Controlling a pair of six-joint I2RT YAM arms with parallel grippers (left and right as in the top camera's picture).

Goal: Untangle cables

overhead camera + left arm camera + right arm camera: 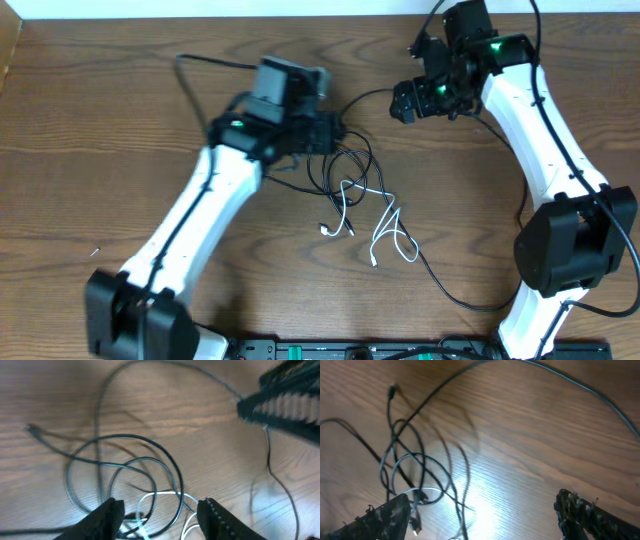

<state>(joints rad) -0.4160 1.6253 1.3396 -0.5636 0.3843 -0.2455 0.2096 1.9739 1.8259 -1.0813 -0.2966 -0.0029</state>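
The black cable [122, 436] and the white cable [162, 493] are lying tangled mid-surface [100, 150]. The left tool [160, 510] is hovering over the loops, its 2 fingers standing apart. The right tool [485, 510] is hanging nearby, spread wide and gripping nothing.

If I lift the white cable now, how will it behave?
Probably floppy: the white cable lies in loose kinks on the table. Likely light, being so thin. It crosses loops of the black cable, so lifting may drag those along.
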